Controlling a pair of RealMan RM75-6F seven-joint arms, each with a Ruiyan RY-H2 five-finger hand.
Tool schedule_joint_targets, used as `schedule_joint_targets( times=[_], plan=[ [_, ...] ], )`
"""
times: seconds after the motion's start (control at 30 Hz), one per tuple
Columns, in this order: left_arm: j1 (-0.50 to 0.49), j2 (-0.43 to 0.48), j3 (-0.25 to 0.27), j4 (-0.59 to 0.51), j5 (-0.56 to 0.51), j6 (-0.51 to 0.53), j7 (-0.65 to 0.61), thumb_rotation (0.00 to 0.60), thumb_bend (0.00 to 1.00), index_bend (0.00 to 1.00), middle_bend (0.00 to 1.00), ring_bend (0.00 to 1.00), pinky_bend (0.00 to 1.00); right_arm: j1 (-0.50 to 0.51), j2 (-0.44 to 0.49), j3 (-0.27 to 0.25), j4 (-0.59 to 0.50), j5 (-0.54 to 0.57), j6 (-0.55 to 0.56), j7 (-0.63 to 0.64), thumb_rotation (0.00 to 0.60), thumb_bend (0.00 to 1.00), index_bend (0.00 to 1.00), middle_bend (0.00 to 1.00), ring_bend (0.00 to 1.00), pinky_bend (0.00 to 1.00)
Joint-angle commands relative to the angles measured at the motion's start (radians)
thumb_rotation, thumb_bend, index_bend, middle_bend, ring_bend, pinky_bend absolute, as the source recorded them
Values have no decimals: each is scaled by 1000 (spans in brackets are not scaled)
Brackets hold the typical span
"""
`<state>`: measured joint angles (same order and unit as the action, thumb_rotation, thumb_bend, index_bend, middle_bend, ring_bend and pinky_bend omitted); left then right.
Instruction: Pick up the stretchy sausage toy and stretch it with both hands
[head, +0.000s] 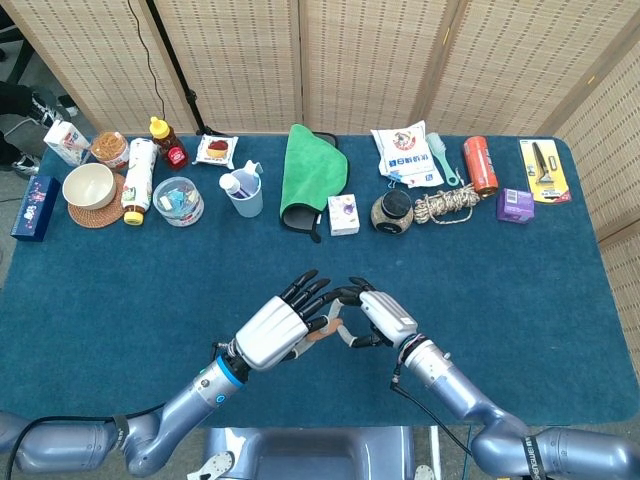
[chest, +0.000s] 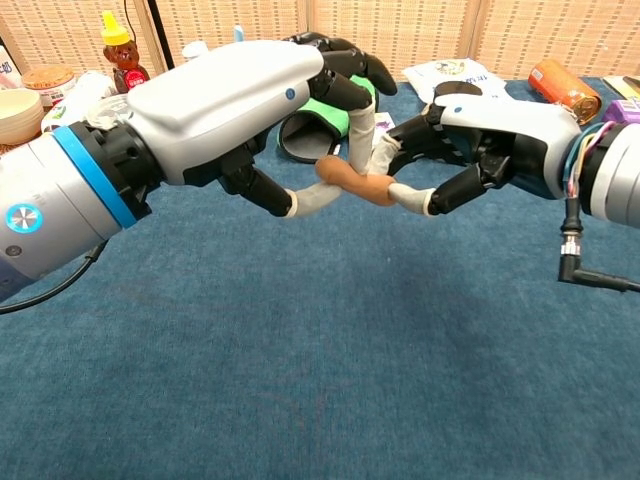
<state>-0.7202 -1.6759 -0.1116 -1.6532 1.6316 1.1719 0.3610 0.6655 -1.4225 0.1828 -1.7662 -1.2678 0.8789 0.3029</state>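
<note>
Orange-brown rubbery sausage toy (chest: 355, 184) hangs above the blue cloth-covered counter (chest: 320, 380) at the chest view's upper centre, its left end pinched by the left hand (chest: 250, 100) fingers, its right end by the right hand (chest: 490, 140) fingers.

- left robot hand (chest: 235, 100): smooth, glossy silver shell that looks like plastic, black matt fingers, pale rubbery pads at the tips.
- right robot hand (chest: 490, 125): same glossy silver shell and black fingers.
- stretchy sausage toy (chest: 355, 183): smooth, soft-looking orange-brown skin with a dull sheen.
- table (chest: 300, 380): covered in matt, rough, felt-like blue cloth.
- green towel (head: 313, 170), upper middle of the frame: soft matt cloth.
- screen (head: 350, 60) along the top: woven, cane-like panels in wooden frames.
- can (head: 479, 165), upper right: shiny, metal-looking.
</note>
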Motion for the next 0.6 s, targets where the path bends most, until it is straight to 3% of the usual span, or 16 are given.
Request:
schedule_joint_targets(
  times=[0.03, 0.6],
  plan=[
    [0, -1, 0, 3, 0, 1, -5, 600, 438, 625, 214, 101, 48, -1, 0, -1, 1, 0, -1, 2, 600, 532, 671, 281, 236, 0],
    [-1, 0, 3, 4, 2, 3, -13, 600, 456, 663, 225, 111, 49, -1, -2, -7, 14, -11, -5, 16, 600, 536, 679, 289, 251, 0]
  ],
)
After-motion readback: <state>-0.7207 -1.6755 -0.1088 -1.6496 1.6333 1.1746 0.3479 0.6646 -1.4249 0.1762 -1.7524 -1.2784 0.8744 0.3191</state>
